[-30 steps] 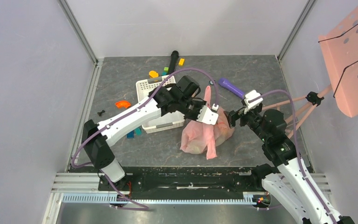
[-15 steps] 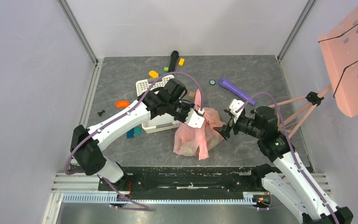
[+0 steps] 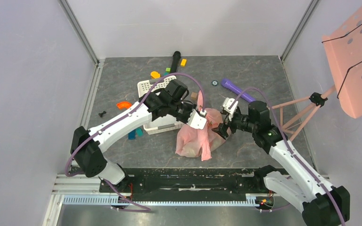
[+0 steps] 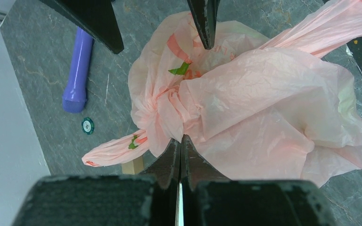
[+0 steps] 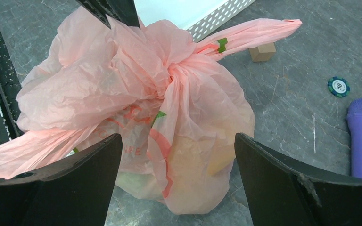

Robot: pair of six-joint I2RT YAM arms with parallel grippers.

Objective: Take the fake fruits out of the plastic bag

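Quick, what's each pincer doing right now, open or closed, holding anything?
Left pincer: closed, pinching the pink bag near its knot.
Right pincer: open, one finger on either side of the bag, gripping nothing.

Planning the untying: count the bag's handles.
2 on the bag. The far handle points at the wooden block; the near handle trails the opposite way from the knot. None seems hidden.

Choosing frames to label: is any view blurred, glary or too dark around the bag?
Top external: even light, sharp, no glare on the plastic bag. Left wrist: bag crisp, near jaws dark and soft. Right wrist: bag crisp, jaws black silhouettes.
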